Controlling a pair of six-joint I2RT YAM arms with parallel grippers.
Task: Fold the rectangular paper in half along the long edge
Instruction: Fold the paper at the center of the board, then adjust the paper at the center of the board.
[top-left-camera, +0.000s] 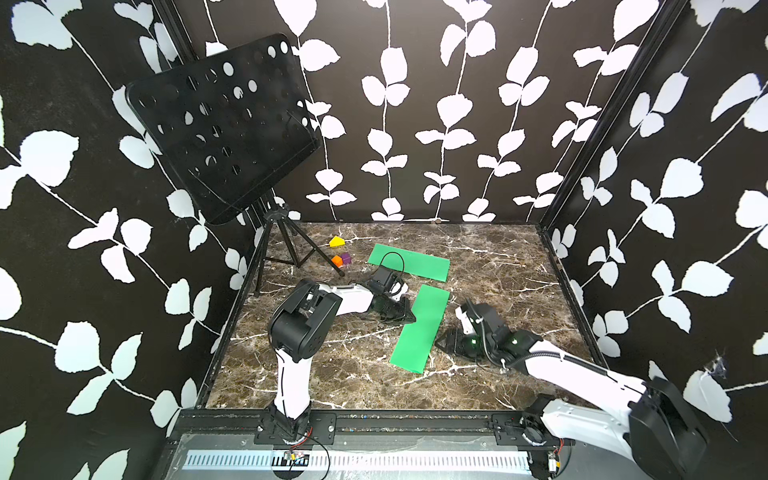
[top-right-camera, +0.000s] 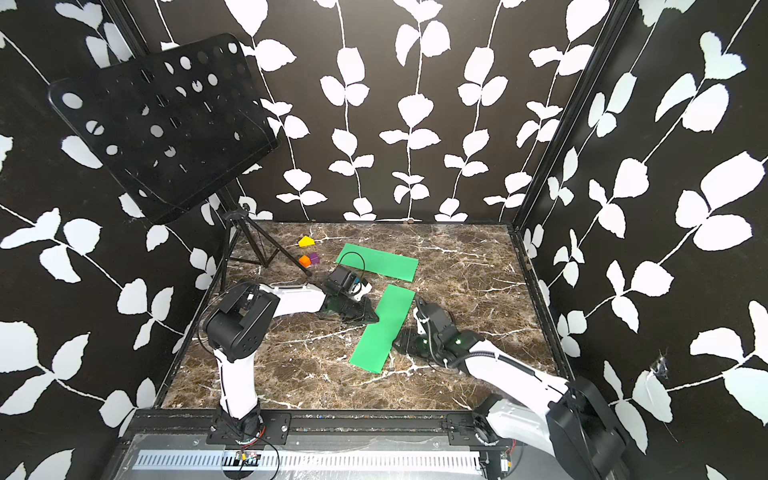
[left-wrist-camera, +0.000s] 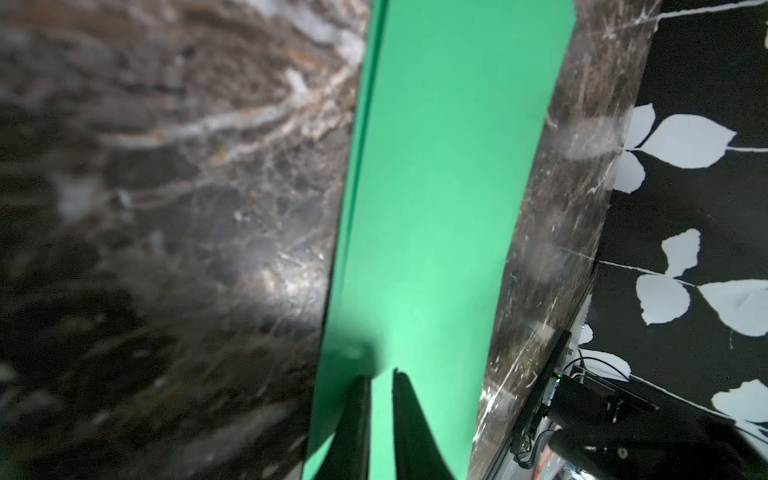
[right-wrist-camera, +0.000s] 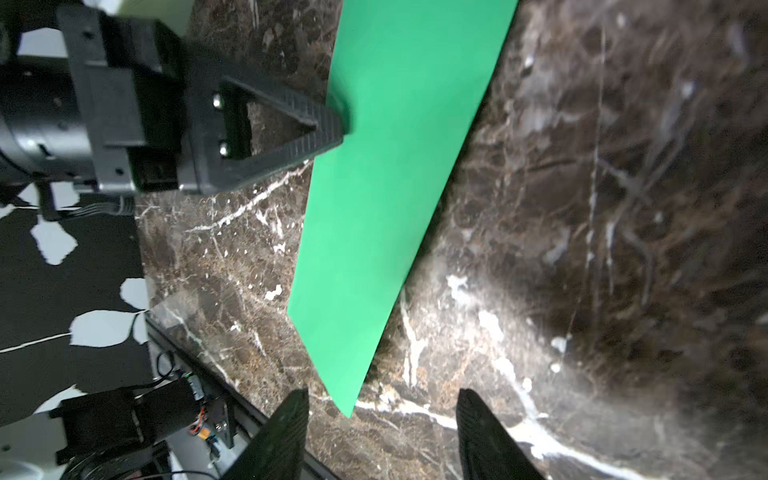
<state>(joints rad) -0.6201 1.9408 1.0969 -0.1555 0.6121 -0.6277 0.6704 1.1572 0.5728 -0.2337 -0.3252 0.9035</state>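
"Where's the paper (top-left-camera: 419, 328)?"
"Flat on the table (top-left-camera: 498, 266), between both grippers. The left gripper (left-wrist-camera: 381, 374) touches its edge, jaws narrowly apart; the right gripper (right-wrist-camera: 382, 392) gapes, holding nothing."

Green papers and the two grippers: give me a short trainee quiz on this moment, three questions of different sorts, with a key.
1. Pick one. The tips of the left gripper are at: A the long edge of the near green paper; B the far green paper; C neither.
2. True or false: the right gripper is shut on the near green paper.
3. Short answer: what colour is the block farthest back on the table?
Key: 1 A; 2 false, its jaws stand open, gripping nothing; 3 yellow.
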